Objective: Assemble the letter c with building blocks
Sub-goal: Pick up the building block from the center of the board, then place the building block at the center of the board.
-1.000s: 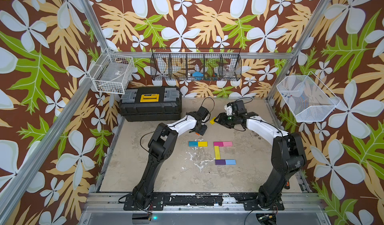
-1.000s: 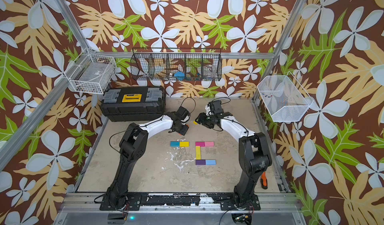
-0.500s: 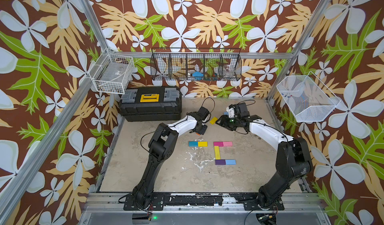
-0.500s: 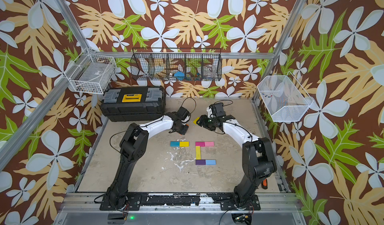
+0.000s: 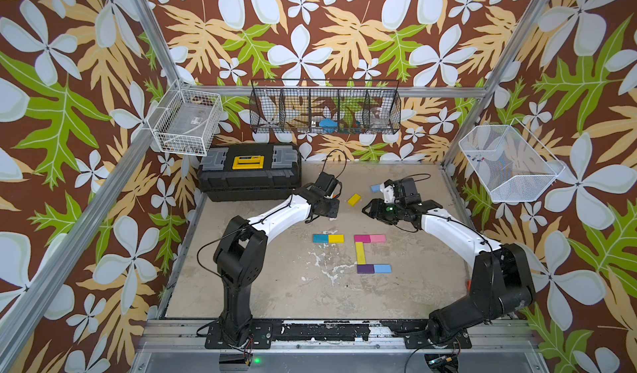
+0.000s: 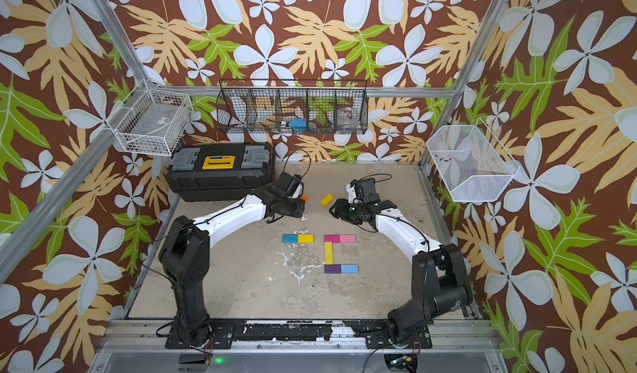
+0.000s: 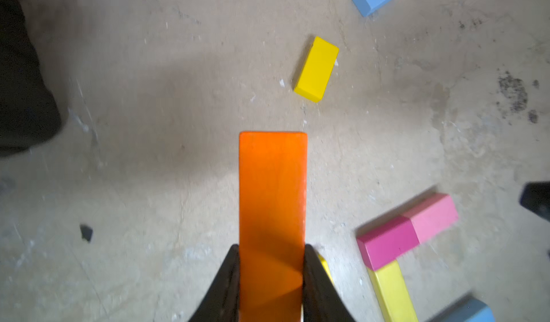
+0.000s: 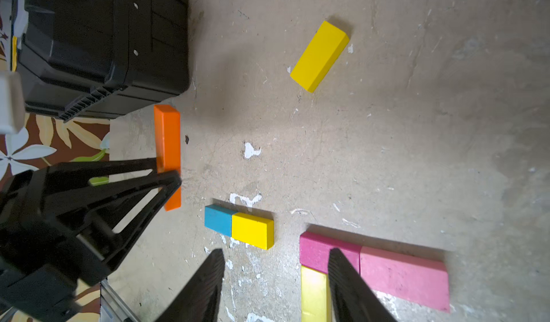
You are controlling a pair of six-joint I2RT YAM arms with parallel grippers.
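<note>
Left claw [image 7: 271, 247] pinched on one end of the long orange block [image 7: 272, 186], beside the toolbox [image 5: 248, 178], probably the spine for the teal-and-yellow pair [image 5: 328, 238]; right claw [image 8: 276, 251] spread, empty, near the C-shape of blocks [image 5: 360, 253] laid on the table [image 5: 275, 285].

The scuffed beige tabletop [image 5: 275, 285] carries a black toolbox [image 5: 250, 176] at its far left corner. Toward the back lie a loose yellow block [image 5: 354, 199], askew, and a lone light blue block [image 5: 375, 188]. In the middle a teal block [image 5: 320, 238] touches a short yellow block [image 5: 336, 238]. Beside them a magenta block [image 5: 362, 238] and pink block [image 5: 377, 238] form a row, with a long yellow block [image 5: 360, 253] below the magenta one, then a purple block [image 5: 365, 268] touching a second light blue block [image 5: 382, 268].
</note>
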